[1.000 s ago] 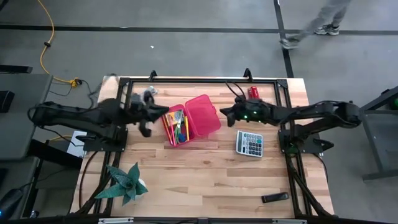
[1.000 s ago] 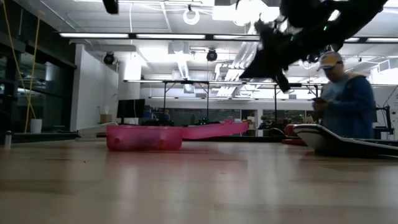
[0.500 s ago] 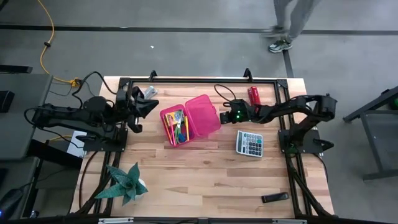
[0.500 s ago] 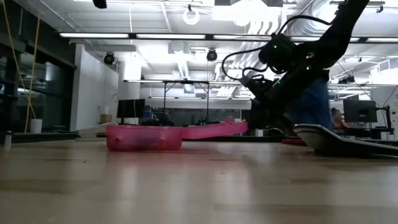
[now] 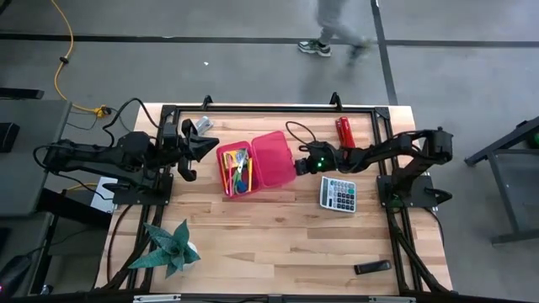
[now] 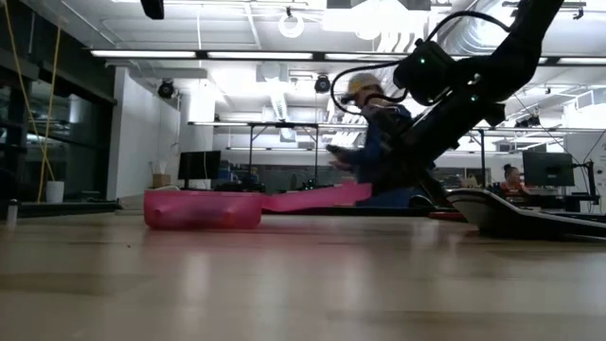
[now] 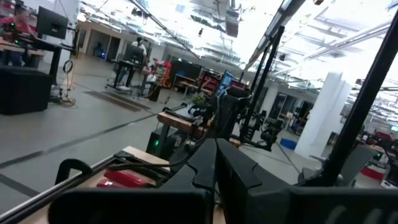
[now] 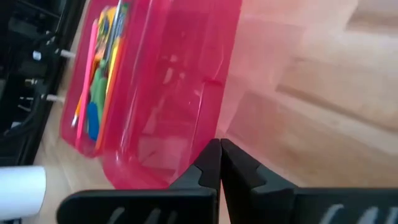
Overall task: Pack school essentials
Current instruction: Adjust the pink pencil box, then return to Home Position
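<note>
High view: A pink case (image 5: 257, 160) is seen open on the surface (image 5: 278, 236), its tray on the left arm's side and its lid (image 5: 276, 155) lying flat toward the right arm. The essentials (image 5: 238, 170) (yellow, orange, pink pencils, green and blue pieces) are packed in the tray. The right end effector (image 5: 297, 165) is placed at the lid's outer edge, clenched, nothing held. The left end effector (image 5: 192, 150) is parked just beside the tray, apart from it, also clenched and empty. A calculator (image 5: 338, 194) and a stapler (image 5: 344, 130) are left outside the case.

Low view: The case (image 6: 204, 208) is seen flat on the surface, with the lid (image 6: 317, 197) raised slightly at the right arm's end. The right arm is slanted down onto that end.

Left wrist view: Shut fingers (image 7: 227, 171) are pointed out into the room; the stapler (image 7: 127, 179) is glimpsed beyond. No contact is seen.

Right wrist view: Shut fingertips (image 8: 219, 163) are pressed at the lid's rim (image 8: 214, 87), the essentials (image 8: 99, 81) visible beyond.

Risk, judged: If the lid is pushed rather than lifted, the unheld case may be slid across the surface. The tips may be slipped off the thin rim and the lid dropped back. Tall contents may keep the lid from latching.
</note>
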Controlling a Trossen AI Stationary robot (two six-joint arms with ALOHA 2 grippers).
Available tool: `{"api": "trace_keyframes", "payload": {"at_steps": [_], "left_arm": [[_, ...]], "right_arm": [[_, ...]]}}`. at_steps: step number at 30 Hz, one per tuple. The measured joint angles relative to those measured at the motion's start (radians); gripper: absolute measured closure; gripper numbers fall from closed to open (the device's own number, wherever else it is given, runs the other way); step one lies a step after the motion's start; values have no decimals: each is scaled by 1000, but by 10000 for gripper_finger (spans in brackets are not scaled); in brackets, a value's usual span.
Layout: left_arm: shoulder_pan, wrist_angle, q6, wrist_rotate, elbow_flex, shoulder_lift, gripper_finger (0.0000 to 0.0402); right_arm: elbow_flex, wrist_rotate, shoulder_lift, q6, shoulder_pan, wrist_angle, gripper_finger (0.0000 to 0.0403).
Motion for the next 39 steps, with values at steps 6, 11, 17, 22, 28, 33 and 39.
{"api": "trace_keyframes", "payload": {"at_steps": [6,11,17,22,28,33,39], "left_arm": [[0,-1,0,0,0,0,401],[0,-1,0,-2,0,0,401],[0,-1,0,-13,0,0,401],[0,-1,0,-23,0,0,401],[0,-6,0,-24,0,0,401],[0,-16,0,-24,0,0,401],[0,-31,0,-18,0,-16,401]], "right_arm": [[0,0,0,39,63,9,403],[0,0,0,67,118,9,403],[0,0,0,81,168,51,403],[0,0,0,81,202,122,403],[0,-4,0,77,231,130,403],[0,-71,-12,-13,235,116,403],[0,-70,-169,-263,202,6,403]]}}
